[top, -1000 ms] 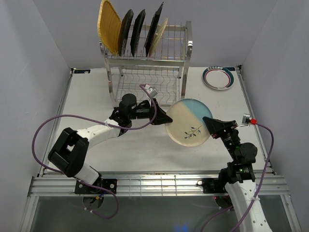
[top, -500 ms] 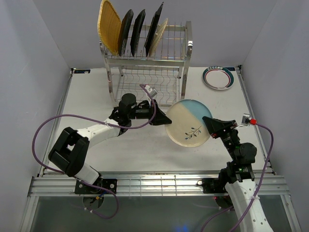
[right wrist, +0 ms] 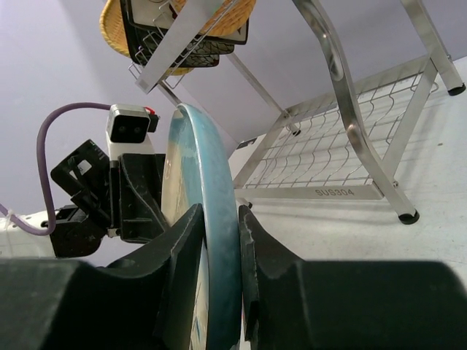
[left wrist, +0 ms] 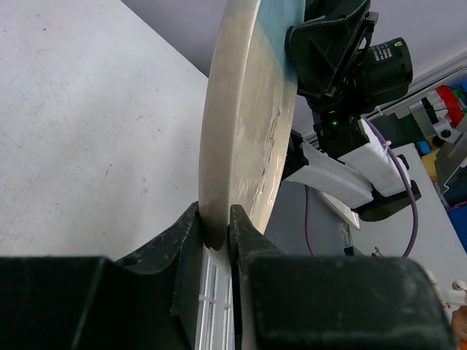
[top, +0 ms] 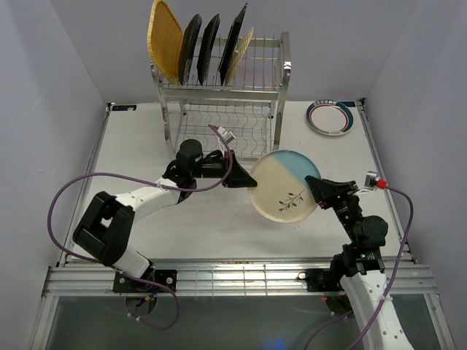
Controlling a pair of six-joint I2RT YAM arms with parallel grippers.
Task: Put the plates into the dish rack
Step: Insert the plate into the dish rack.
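A round cream-blue plate (top: 284, 182) with a leaf sprig hangs tilted above the table between both arms. My left gripper (top: 246, 179) is shut on its left rim; in the left wrist view the plate (left wrist: 248, 109) rises edge-on from my gripper (left wrist: 214, 226). My right gripper (top: 315, 191) holds the opposite rim, and in the right wrist view the blue edge (right wrist: 197, 146) sits between its jaws (right wrist: 219, 213). The dish rack (top: 219, 87) stands behind, with a woven plate (top: 164, 40) and several dark and cream plates upright on its top tier.
A teal-rimmed white plate (top: 330, 117) lies flat at the back right of the table. The rack's lower tier (right wrist: 343, 157) holds nothing in these views. The rack's posts and feet stand just behind the held plate. Purple cables trail from both arms.
The left gripper has closed tighter on the plate's rim and its wrist has shifted slightly back and left. The right jaws have eased a little. The plate has barely moved.
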